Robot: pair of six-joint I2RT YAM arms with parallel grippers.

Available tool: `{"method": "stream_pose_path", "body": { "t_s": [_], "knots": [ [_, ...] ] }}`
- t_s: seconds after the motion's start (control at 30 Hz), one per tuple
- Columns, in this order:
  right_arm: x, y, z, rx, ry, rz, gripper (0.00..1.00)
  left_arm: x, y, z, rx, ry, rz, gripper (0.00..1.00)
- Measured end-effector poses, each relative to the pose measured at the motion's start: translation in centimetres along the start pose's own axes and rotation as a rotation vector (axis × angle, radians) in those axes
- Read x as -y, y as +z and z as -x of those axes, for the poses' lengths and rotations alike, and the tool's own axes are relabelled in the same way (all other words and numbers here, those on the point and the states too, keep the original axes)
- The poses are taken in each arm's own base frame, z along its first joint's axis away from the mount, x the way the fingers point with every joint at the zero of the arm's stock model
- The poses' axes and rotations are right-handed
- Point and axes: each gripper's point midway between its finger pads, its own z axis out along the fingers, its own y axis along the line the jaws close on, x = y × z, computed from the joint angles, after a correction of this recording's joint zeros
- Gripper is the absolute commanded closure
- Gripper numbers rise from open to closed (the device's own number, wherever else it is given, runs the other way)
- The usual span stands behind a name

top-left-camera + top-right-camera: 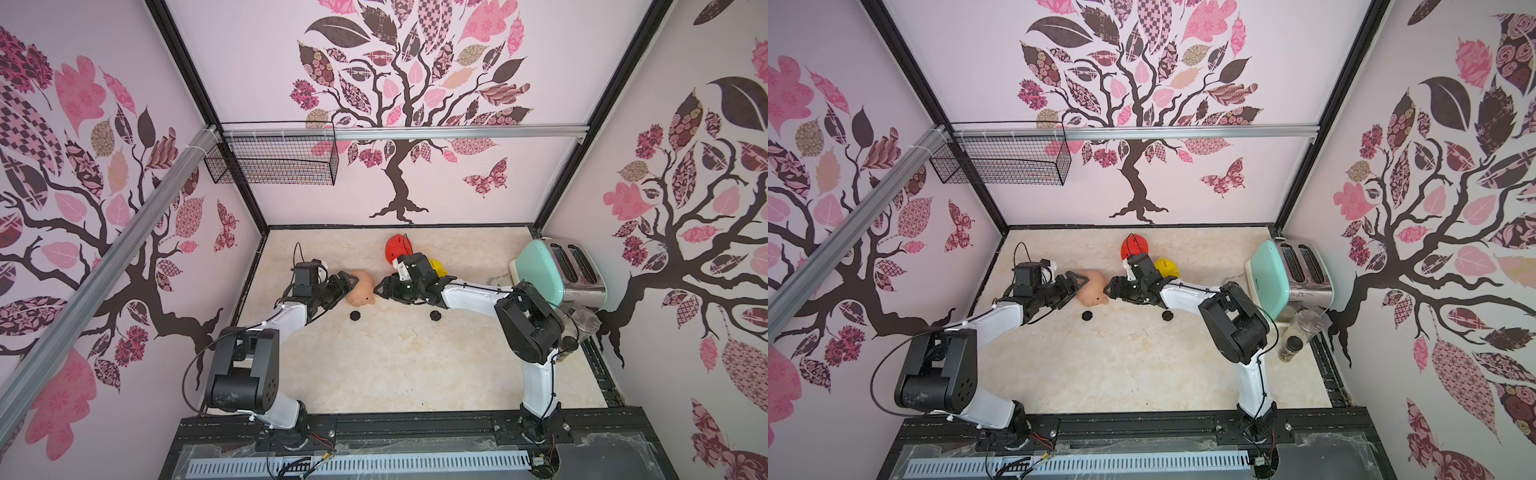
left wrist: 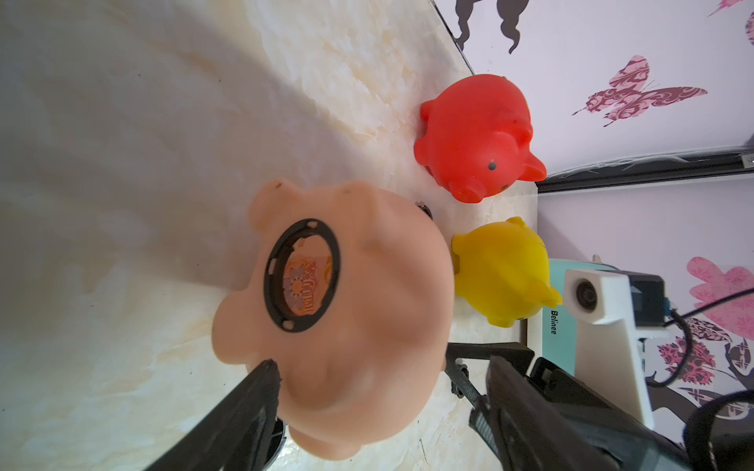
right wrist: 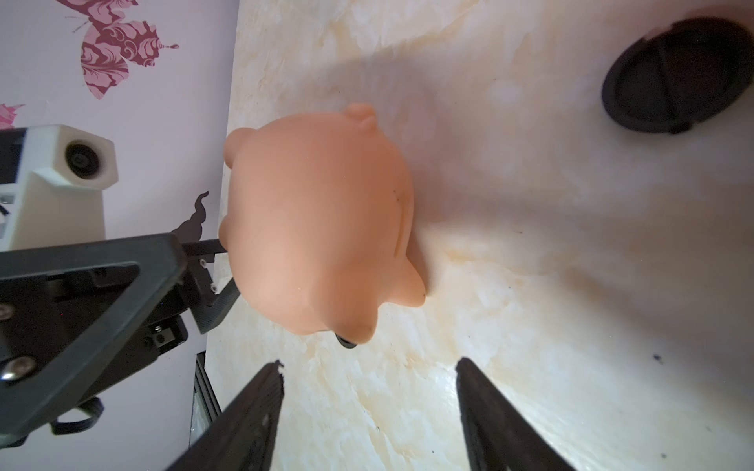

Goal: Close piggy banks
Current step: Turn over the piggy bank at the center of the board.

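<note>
Nearest on the pale marble-patterned table [image 1: 374, 365] lies a small black round plug [image 1: 355, 316]. A second black plug [image 1: 435, 316] lies well apart to its right, just beside the right arm.

Just beyond them the peach-pink plastic piggy bank [image 1: 363, 291] lies tipped over on the table between the two hands, its belly turned toward the left one. A black ring [image 2: 271, 261] rims the round belly hole, and something orange shows inside.

The left hand [image 1: 351, 286] has its fingers spread to either side of this pig. One fingertip [image 2: 269, 379] touches it, while a strip of table shows beside the other finger, so nothing is clamped. The right hand [image 3: 369, 363], just beside the pig's far side, holds its fingers wide apart with only table between them.

Farther back the yellow plastic piggy bank [image 2: 502, 269] stands on its feet just behind the right hand. The red plastic piggy bank [image 2: 473, 134] stands beyond it, near the back wall. A mint-green toaster [image 1: 538, 270] stands at the table's right edge.
</note>
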Motion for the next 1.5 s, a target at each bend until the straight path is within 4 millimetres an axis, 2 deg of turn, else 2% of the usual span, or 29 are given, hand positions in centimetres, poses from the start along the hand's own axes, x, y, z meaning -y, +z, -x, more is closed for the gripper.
{"method": "stream_pose_path", "body": {
  "t_s": [0.23,0.4,0.53,0.63,0.77,0.9,1.03,1.17,1.33,1.5],
  "knots": [
    [0.5,0.0,0.1,0.008,-0.024,-0.026,0.25,1.2,-2.2,0.6,0.038,0.012,0.014,0.17],
    [0.2,-0.8,0.8,0.047,-0.069,-0.063,0.17,2.7,-5.1,2.6,0.104,0.015,0.022,0.18],
    [-1.7,-2.2,1.8,0.110,-0.144,-0.072,0.10,3.5,-8.8,4.6,0.184,0.021,0.020,0.17],
    [-3.9,-3.1,2.7,0.168,-0.232,-0.075,0.03,3.9,-11.5,5.1,0.230,0.037,0.034,0.17],
    [-7.2,-3.4,3.2,0.242,-0.378,-0.084,0.00,4.6,-13.9,4.2,0.250,0.094,0.061,0.16],
    [-9.3,-3.3,2.9,0.296,-0.497,-0.096,0.00,3.8,-16.0,3.4,0.287,0.147,0.144,0.15],
    [-10.5,-2.1,2.3,0.327,-0.609,-0.118,0.00,3.3,-18.1,2.5,0.319,0.202,0.210,0.14],
    [-10.9,-0.2,1.9,0.342,-0.697,-0.154,0.00,2.5,-19.4,1.7,0.327,0.249,0.272,0.13],
    [-10.4,1.8,1.5,0.343,-0.745,-0.196,0.00,1.0,-20.0,0.5,0.325,0.276,0.330,0.12],
    [-10.0,3.2,1.6,0.351,-0.777,-0.232,0.00,0.2,-20.2,0.5,0.321,0.286,0.374,0.12]
  ]
}}
